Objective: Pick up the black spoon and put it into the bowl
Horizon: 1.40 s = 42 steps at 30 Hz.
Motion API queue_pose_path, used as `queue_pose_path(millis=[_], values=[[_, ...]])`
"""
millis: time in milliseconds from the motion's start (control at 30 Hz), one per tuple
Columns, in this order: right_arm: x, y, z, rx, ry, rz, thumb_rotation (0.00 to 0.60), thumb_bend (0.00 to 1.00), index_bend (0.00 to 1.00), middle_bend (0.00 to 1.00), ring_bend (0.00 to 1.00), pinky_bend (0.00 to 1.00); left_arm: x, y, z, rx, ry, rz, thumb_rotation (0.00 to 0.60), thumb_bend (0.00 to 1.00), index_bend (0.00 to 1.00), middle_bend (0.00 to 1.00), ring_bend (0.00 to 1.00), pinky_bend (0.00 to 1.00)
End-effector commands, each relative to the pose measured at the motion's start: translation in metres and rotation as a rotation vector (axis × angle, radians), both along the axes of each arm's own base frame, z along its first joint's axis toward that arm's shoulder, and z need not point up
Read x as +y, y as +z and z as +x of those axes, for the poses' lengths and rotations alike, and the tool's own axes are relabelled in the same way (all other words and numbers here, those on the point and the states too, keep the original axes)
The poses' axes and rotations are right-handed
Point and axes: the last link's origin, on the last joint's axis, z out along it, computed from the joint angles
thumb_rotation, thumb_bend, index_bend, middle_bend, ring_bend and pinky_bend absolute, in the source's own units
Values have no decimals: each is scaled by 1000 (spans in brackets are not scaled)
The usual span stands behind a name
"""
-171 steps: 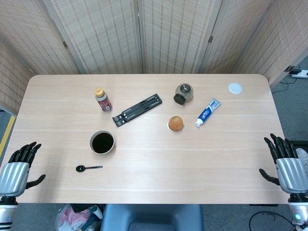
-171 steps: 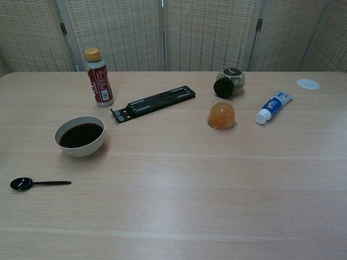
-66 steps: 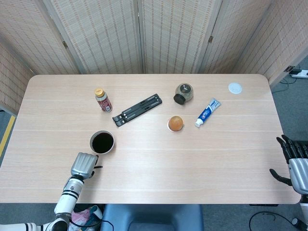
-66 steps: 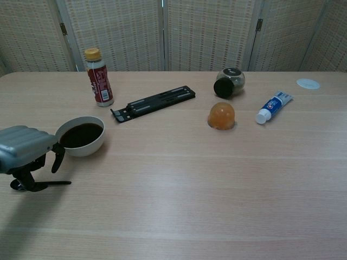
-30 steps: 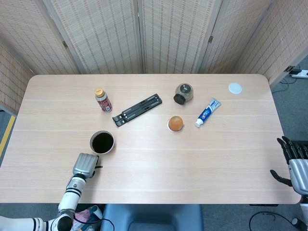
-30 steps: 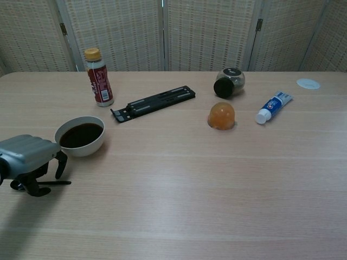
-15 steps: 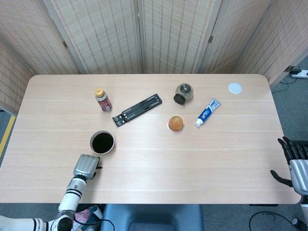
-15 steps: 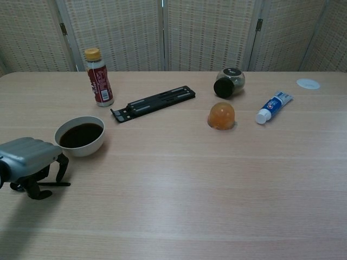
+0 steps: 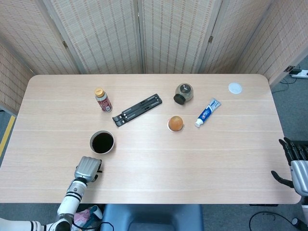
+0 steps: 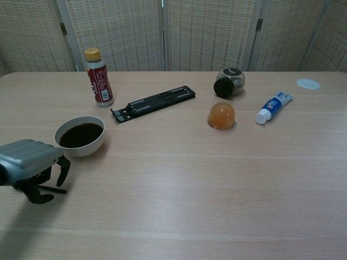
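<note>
Item count, tabletop
You had one each: bowl (image 9: 102, 142), spoon (image 10: 52, 189), bottle (image 9: 103, 100), jar (image 9: 183, 93), tube (image 9: 207, 112), black stand (image 9: 137, 109), orange cup (image 9: 175, 123), white lid (image 9: 235, 87).

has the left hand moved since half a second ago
Yes. In the chest view the left hand has slipped slightly lower and toward the camera, further from the bowl.

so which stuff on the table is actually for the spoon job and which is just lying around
For the job:
spoon, under the left hand
bowl of dark liquid

Lying about:
bottle
black stand
jar on its side
orange cup
toothpaste
white lid
right hand, off the table's edge
</note>
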Motion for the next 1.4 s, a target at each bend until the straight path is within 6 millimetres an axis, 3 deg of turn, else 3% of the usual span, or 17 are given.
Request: queue_pose_path(millis=[33, 1400], values=[[0, 0, 0, 0, 2, 0, 600, 125, 0, 66, 123, 116, 1, 1, -2, 0, -29, 25, 600, 359, 528, 1000, 963, 1000], [8, 2, -4, -6, -9, -13, 600, 126, 0, 66, 123, 116, 1, -11, -9, 113, -71, 18, 600, 401, 548, 1000, 963, 1000]])
